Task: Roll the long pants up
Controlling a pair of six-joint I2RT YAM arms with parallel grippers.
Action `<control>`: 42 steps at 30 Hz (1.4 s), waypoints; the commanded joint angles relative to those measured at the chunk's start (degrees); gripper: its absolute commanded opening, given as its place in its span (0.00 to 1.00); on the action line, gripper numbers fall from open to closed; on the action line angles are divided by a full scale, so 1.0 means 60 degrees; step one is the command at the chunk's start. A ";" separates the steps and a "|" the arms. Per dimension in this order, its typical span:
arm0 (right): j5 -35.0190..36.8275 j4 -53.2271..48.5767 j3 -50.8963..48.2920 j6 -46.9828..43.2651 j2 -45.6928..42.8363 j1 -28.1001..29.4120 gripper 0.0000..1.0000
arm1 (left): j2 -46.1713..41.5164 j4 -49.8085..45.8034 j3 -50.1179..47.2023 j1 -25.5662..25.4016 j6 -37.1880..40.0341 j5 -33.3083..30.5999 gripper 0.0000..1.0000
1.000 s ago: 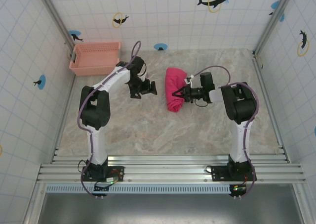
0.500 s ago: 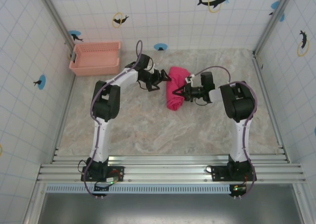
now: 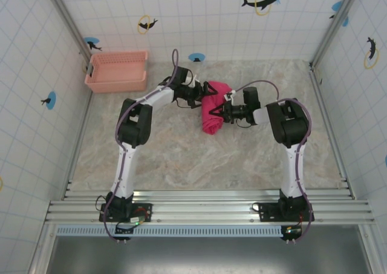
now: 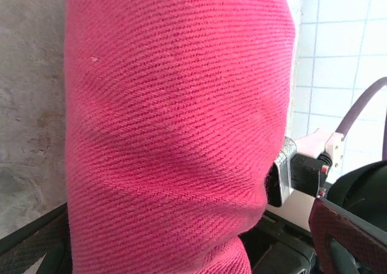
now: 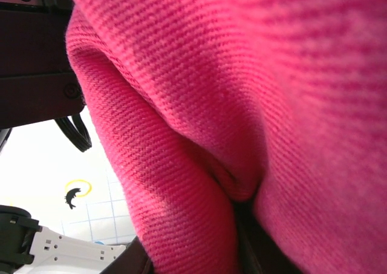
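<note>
So the pants (image 3: 210, 120) are already bunched into a short fat roll, sitting toward the back middle of the table (image 3: 181, 159), and we look to be at the tail end of the job: tightening or finishing off the roll. The right gripper (image 3: 222, 111) comes in from the right side and is pinched down on a fold of the cloth; up close you can see the fabric tucked between its fingers. The left gripper (image 3: 208, 91) is spread as wide as it goes, straddling the far left end of the roll, and I can't see it squeezing anything. My guess is the next move needs the left one to close on that end, or press it, without letting the layers spring loose while the right one keeps the fold pinned. The table is a beige marbled slab, with a pink basket (image 3: 118, 70) off in the back left corner, well apart from the action. The walls are white tile with dolphin stickers (image 3: 264, 0).
</note>
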 commanded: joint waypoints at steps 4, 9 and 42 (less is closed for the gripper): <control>0.0704 -0.1587 -0.0179 0.0486 0.1026 0.0276 0.10 | 0.0899 -0.1857 0.0967 -0.0326 0.1234 0.0562 0.98; 0.0650 -0.1563 -0.0103 0.0489 0.0896 0.0433 0.10 | 0.1199 -0.2297 0.0962 -0.0409 0.1085 0.0302 0.98; 0.2389 -1.0929 -0.1122 -0.6904 -0.2703 -0.2358 0.56 | 0.0913 -0.5594 0.4822 0.0165 0.0099 -0.5002 0.00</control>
